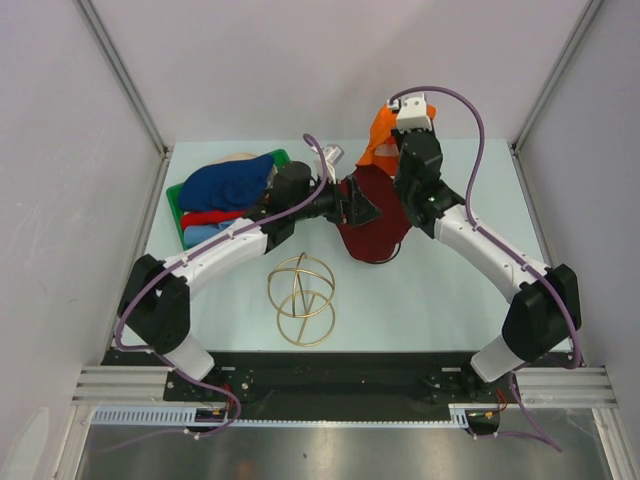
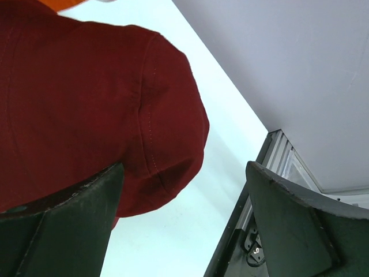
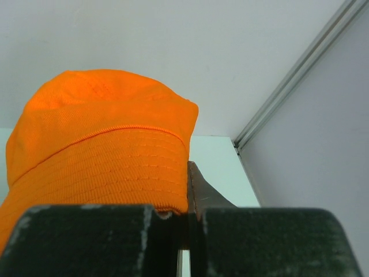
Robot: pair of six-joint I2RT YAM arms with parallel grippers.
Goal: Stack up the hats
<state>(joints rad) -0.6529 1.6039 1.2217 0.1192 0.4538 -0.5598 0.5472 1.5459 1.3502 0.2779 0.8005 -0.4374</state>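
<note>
Presently, by judgement: orange-onto-maroon stacking step in hand.

- Green tray (image 1: 176, 210), table left: holds navy hat (image 1: 232, 183) atop red and light blue ones.
- Maroon hat (image 1: 375, 230): at table centre.
- Orange hat (image 1: 378, 135): just behind maroon one, brim pinched in right gripper (image 3: 187, 222), jaws closed on it.
- Left gripper (image 1: 352, 207): jaws wide, at maroon hat's left edge, gripping nothing.

Next move calls for carrying orange hat over maroon crown, then release.

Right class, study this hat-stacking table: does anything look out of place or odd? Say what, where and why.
The gold wire globe frame near the front of the table stands out: it is no hat. The hats in the green tray are heaped crookedly, not neatly stacked.
</note>
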